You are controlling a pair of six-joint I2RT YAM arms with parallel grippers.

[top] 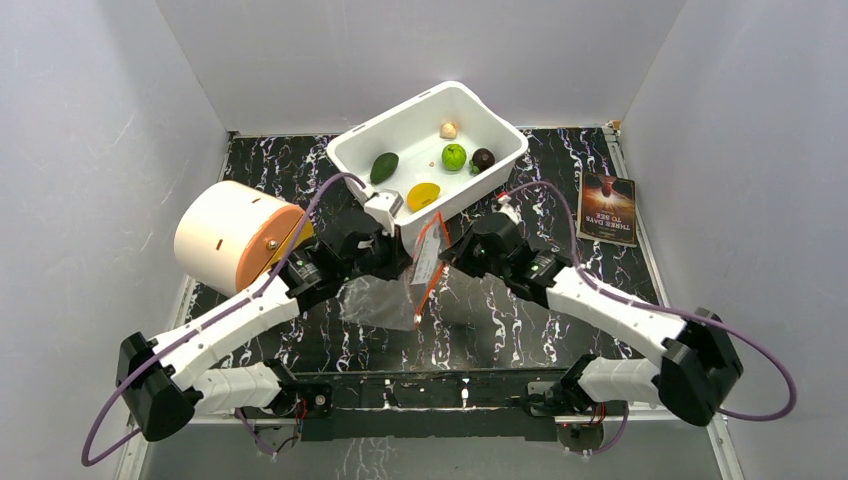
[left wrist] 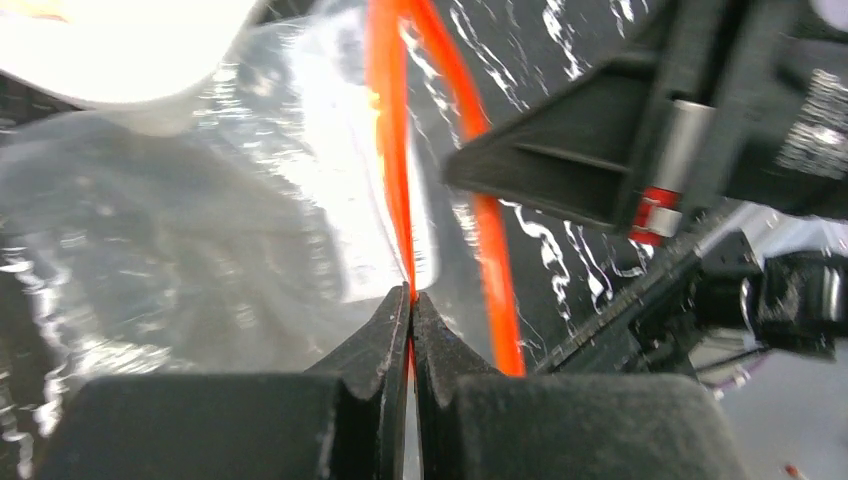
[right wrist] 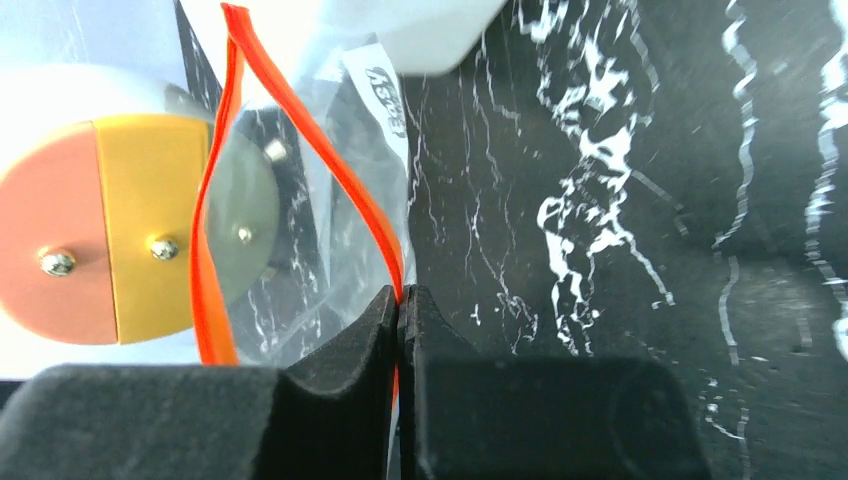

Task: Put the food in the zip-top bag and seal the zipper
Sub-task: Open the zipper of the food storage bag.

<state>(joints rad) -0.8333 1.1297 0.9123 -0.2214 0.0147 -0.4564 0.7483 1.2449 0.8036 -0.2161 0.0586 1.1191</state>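
The clear zip-top bag (top: pixel 375 300) lies on the marbled table between my arms, with its red-orange zipper (top: pixel 430 262) raised and its two lips spread apart. My left gripper (top: pixel 405 262) is shut on one zipper lip (left wrist: pixel 385 120), pinched at the fingertips (left wrist: pixel 411 295). My right gripper (top: pixel 447 258) is shut on the other lip (right wrist: pixel 300 110), with the strip between its tips (right wrist: pixel 400 292). The food lies in the white tub: avocado (top: pixel 384 166), lime (top: pixel 454 156), dark round fruit (top: pixel 483 158), mango piece (top: pixel 423 195), one beige bulb (top: pixel 449 129). A second bulb is not visible.
The white tub (top: pixel 500 125) stands just behind the bag. A cream cylinder with an orange and yellow end (top: pixel 235 235) lies at the left, close to my left arm. A dark book (top: pixel 607 208) lies at the right. Grey walls enclose the table.
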